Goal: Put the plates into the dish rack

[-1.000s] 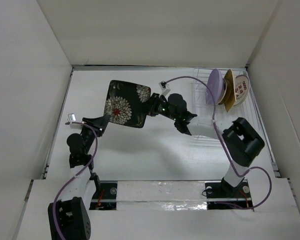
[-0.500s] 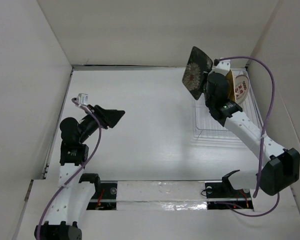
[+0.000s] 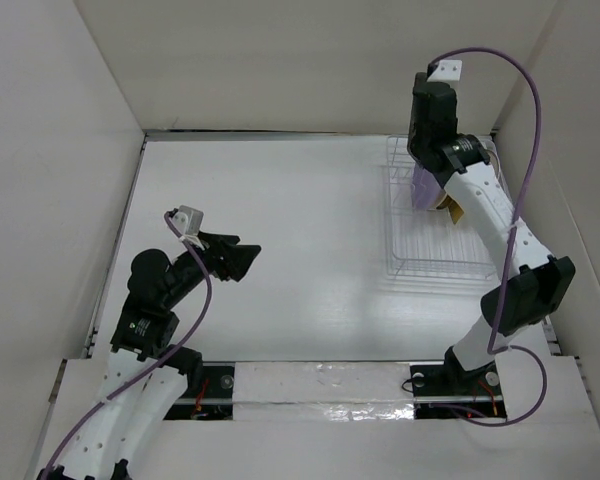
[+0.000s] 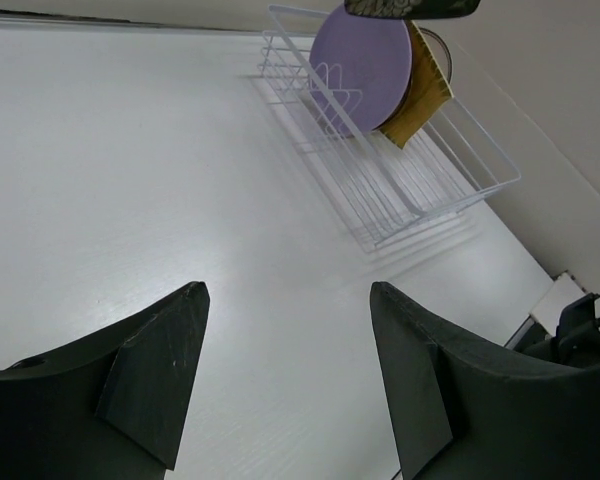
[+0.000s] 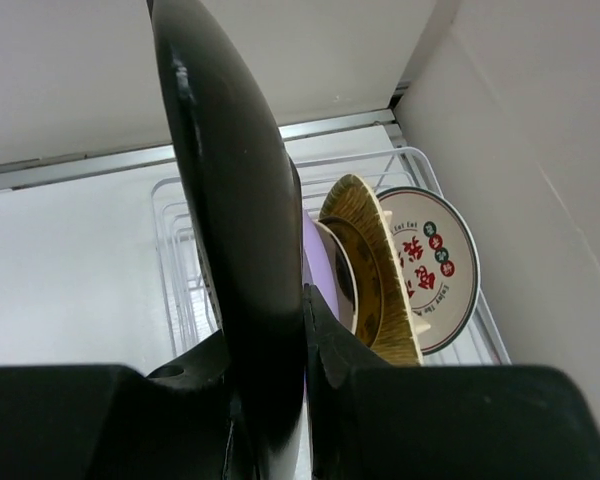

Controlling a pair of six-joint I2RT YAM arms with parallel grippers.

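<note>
— What did the booth look like on your screens?

— Plain white walls [image 3: 330, 60] round a white table [image 3: 300, 260]. The white wire dish rack [image 3: 425, 255] sat in the far right corner, close to the wall.

— Anything in it?

— Four plates stood on edge at its far end: the round lilac plate [image 4: 360, 70], a round white-rimmed plate right behind it, then the brown-gold plate, and the white plate with red marks [image 5: 435, 270] last in the row.

— And the right arm?

— I had it reaching high over that end of the rack. The right gripper [image 5: 270, 370] was clamped on the black patterned plate [image 5: 230, 200] and held it edge-on, on the open side of the lilac one. On the left wrist camera its lower rim showed at about the level of the lilac plate's top. I couldn't tell whether it touched any wire.

— The left?

— The left gripper [image 4: 285, 370] hung over the bare table on the left side, well apart from the rack. Its fingers [image 4: 155, 380] were spread wide with nothing between them, and it pointed towards the rack.
</note>
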